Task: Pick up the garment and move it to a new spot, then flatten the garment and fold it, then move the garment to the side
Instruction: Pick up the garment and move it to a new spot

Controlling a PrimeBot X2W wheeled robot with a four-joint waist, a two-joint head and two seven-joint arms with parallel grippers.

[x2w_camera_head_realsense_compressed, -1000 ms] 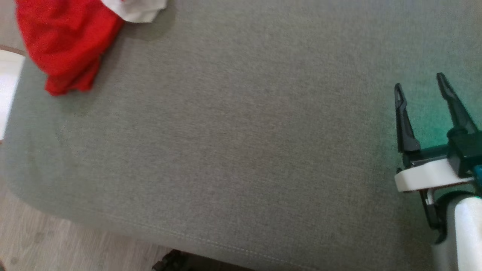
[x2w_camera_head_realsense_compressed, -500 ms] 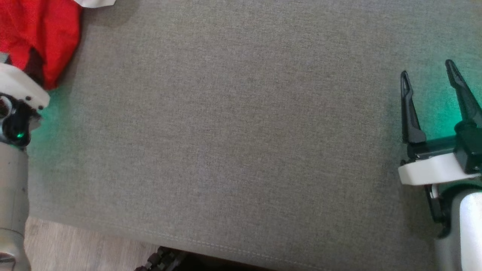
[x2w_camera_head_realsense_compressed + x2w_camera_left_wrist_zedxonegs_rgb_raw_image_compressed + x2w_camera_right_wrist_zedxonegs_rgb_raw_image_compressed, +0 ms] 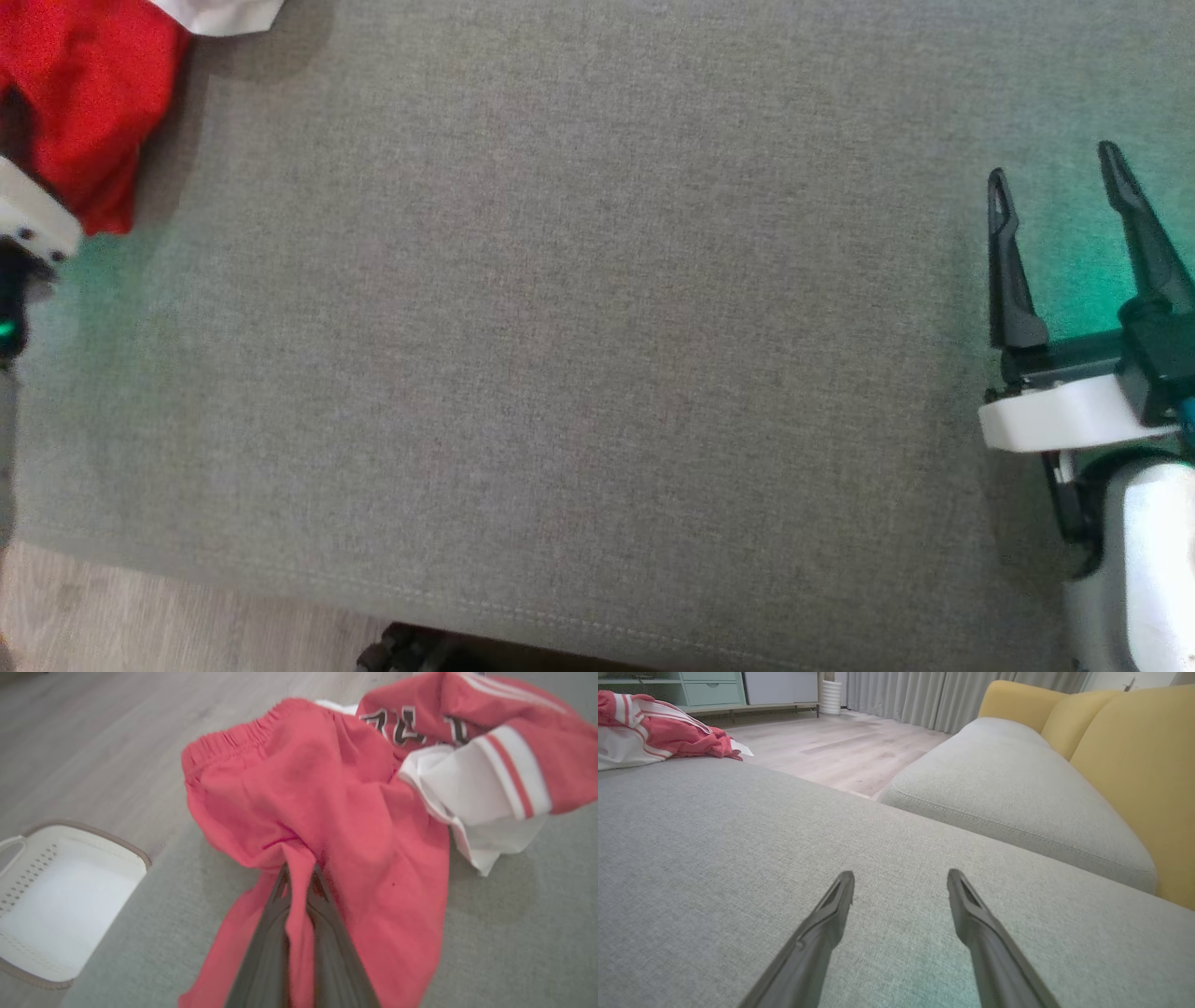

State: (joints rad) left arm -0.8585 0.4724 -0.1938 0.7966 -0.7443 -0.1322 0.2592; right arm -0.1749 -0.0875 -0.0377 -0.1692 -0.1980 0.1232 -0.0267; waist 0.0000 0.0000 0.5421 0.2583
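Note:
The garment (image 3: 355, 826) is a crumpled pair of red shorts, beside another red garment with white panels, stripes and lettering. It lies bunched at the far left corner of the grey cushion (image 3: 597, 355), where its red cloth (image 3: 84, 112) reaches the head view's top left edge. In the left wrist view my left gripper (image 3: 299, 882) is shut on a fold of the red cloth, pinched between the two dark fingers. My right gripper (image 3: 1050, 182) hovers open over the cushion's right side, with nothing between its fingers (image 3: 831, 914). The other garment (image 3: 658, 732) sits far off at the upper left of the right wrist view.
A white perforated basket (image 3: 56, 905) stands on the wooden floor (image 3: 93, 742) beside the cushion's corner. A second grey seat cushion (image 3: 1008, 798) with yellow backrests (image 3: 1134, 765) lies to the right. The cushion's front edge (image 3: 467, 607) runs along the head view's bottom.
My left gripper has shut on the red garment's fold. The head camera has shifted, so the garment sits further left in view. The right gripper has stayed open and nearly still.

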